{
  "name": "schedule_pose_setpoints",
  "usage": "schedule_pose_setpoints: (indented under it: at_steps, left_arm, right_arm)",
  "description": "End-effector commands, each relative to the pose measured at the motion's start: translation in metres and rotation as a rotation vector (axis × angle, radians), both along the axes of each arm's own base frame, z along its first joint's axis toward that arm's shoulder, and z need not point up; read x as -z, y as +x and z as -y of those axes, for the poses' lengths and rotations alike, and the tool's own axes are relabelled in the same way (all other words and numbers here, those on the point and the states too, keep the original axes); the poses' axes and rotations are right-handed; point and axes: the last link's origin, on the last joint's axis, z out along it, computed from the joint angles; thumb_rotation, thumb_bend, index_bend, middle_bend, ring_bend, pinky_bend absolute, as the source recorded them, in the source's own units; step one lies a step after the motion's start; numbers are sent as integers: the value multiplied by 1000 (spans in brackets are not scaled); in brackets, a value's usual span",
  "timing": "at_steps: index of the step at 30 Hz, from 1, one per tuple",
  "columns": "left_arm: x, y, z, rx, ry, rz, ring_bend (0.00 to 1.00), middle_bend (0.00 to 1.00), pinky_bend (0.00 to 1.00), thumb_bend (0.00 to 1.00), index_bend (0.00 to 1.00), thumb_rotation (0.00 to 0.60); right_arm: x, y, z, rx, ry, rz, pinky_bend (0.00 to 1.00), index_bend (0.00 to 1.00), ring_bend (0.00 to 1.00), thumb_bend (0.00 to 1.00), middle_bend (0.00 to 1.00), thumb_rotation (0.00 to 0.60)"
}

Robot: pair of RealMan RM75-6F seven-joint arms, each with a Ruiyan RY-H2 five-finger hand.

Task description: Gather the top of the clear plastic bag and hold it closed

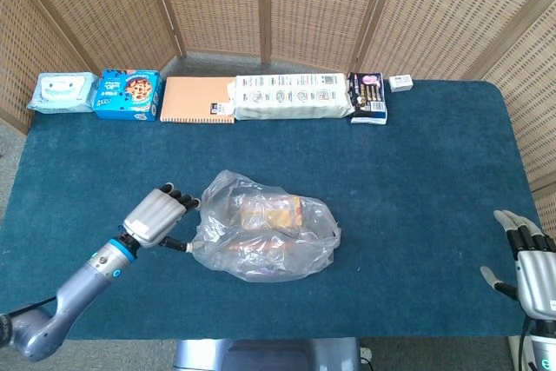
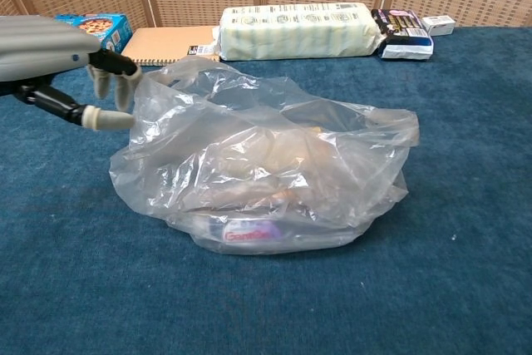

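A crumpled clear plastic bag (image 1: 265, 228) (image 2: 266, 168) lies in the middle of the blue table with packaged snacks inside; its loose top sags open toward the back left. My left hand (image 1: 159, 219) (image 2: 71, 68) hovers just left of the bag's upper edge, fingers spread and empty, its thumb close to the plastic. At the table's front right corner my right hand (image 1: 532, 268) stays raised, fingers apart, holding nothing, far from the bag. The chest view does not show the right hand.
Along the back edge lie a wipes pack (image 1: 61, 91), a blue cookie box (image 1: 129, 94), an orange notebook (image 1: 198, 99), a long pale package (image 1: 293, 96), a dark packet (image 1: 368, 97) and a small white box (image 1: 400, 82). Wicker screens stand behind.
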Motion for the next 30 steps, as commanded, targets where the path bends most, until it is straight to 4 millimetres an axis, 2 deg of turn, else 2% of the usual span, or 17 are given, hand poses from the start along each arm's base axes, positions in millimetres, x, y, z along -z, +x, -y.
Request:
schedule_pose_setpoints:
  at_steps: [1,8,11,21,30]
  left_arm:
    - [9,13,-1,15,-15,18,406,394,305,156,304,0]
    - [21,34,-5,24,-21,78,406,394,320,156,304,0]
    - [21,39,-6,23,-22,91,406,394,348,156,304,0]
    - [25,53,-5,5,-20,166,406,394,351,156,304,0]
    - [38,60,-2,-134,-78,348,406,394,391,156,304,0]
  right_arm:
    - [-1,-2,-1,3,-3,2,256,125,179,202,171,600]
    - [-2,-5,-3,12,-11,8,256,124,179,202,171,600]
    - [-3,-6,-4,15,-13,10,256,125,178,202,171,600]
    - [-4,-10,-5,22,-20,12,256,124,178,202,171,600]
    - [-5,-12,-7,24,-30,17,256,125,179,203,171,600]
